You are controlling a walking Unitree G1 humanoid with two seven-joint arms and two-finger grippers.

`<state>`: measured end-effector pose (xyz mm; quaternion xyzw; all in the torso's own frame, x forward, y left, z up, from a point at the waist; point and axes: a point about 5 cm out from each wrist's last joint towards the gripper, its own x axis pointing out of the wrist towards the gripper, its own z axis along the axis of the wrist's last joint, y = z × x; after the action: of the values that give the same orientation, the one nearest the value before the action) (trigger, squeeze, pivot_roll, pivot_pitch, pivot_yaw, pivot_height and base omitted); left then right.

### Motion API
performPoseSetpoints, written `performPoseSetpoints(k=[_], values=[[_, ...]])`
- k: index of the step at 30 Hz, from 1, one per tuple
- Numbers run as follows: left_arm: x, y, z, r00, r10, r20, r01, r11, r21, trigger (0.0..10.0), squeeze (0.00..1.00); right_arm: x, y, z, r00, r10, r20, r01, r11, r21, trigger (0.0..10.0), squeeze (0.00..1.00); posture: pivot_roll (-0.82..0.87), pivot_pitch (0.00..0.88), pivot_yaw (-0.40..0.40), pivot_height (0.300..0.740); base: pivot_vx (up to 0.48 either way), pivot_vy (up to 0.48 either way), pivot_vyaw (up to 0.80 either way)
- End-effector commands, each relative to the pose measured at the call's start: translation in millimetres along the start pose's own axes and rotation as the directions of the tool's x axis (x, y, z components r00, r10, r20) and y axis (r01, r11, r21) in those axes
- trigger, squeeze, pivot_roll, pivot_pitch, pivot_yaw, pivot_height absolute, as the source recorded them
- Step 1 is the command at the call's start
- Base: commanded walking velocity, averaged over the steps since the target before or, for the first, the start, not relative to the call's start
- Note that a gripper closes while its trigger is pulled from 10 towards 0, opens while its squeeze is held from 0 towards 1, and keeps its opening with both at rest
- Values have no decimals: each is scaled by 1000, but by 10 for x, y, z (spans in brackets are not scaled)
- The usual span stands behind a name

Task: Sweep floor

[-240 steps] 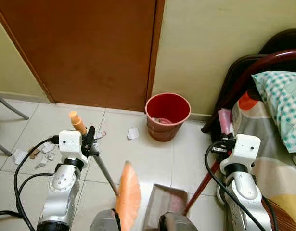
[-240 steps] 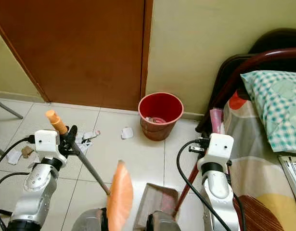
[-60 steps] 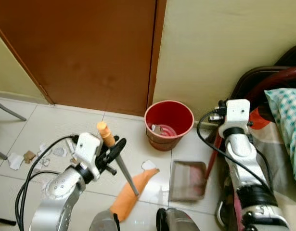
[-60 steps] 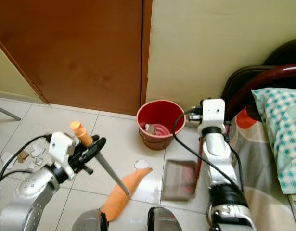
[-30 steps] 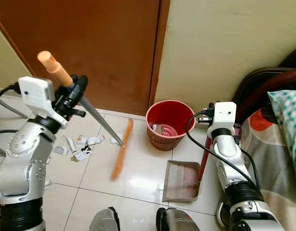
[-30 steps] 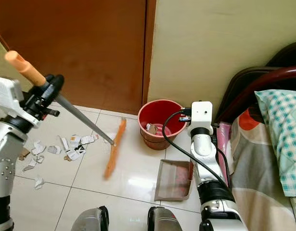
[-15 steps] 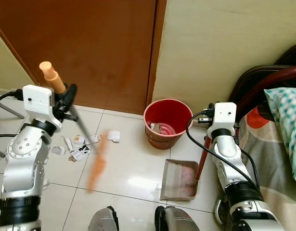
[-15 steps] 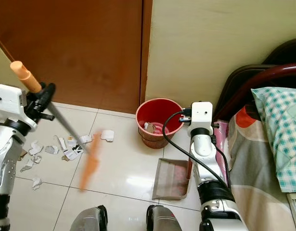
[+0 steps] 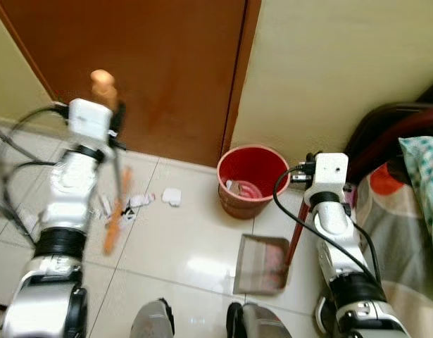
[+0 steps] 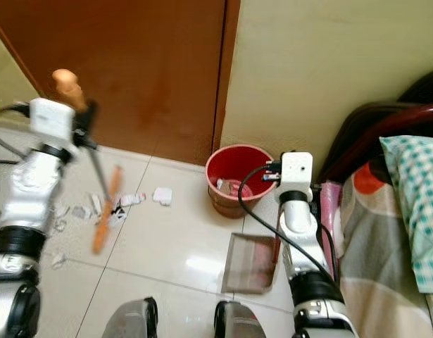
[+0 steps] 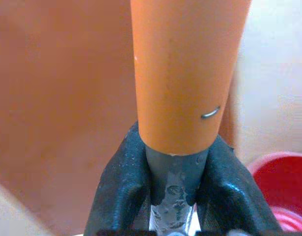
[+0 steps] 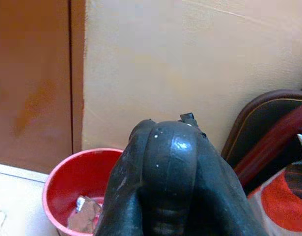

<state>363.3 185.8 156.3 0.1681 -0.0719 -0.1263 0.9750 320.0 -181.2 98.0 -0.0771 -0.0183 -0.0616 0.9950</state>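
Your left gripper (image 11: 173, 196) clamps the broom (image 9: 112, 218) and your right gripper (image 12: 163, 187) grips the dustpan (image 9: 264, 262) handle, yet paper scraps (image 9: 135, 203) (several) lie unswept below the left gripper.

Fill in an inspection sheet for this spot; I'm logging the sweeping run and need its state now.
Surface: pale glossy floor tiles, litter at the robot's left.
Job's things: broom with orange head down among the scraps; dustpan flat on the tiles, its red handle upright.
Clutter: torn paper scraps, one white piece lying apart.
Grippers: left tool clamped on the broom's grey shaft below the orange grip; right tool closed, by the dustpan handle.
Cables: black leads looping along both arms.
Surroundings: red bin holding rubbish, brown door, bed at the robot's right.
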Motion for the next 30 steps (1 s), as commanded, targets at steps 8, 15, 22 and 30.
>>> performPoseSetpoints(k=[8,15,22,30], values=[[68,-681,-259,916,-377,-138,386,921,53,10000,0,-48,3,14,1000,-2,1,2,1000,12,10000,0,-2,143,-41,740,0,0,0],[-134,-970,-489,777,-592,-215,602,798,-20,10000,0,-77,2,5,1000,1,-4,-1,1000,21,10000,0,-9,150,-37,740,0,0,0],[-369,-1108,-606,620,-756,-207,760,645,-81,10000,0,-90,13,3,1000,10,-14,-9,1000,25,10000,0,-6,161,-33,740,0,0,0],[-633,-1260,-308,565,-823,58,817,548,-182,10000,0,-97,-21,-2,1000,-1,-27,2,999,36,10000,0,-2,173,-34,740,0,0,0]])
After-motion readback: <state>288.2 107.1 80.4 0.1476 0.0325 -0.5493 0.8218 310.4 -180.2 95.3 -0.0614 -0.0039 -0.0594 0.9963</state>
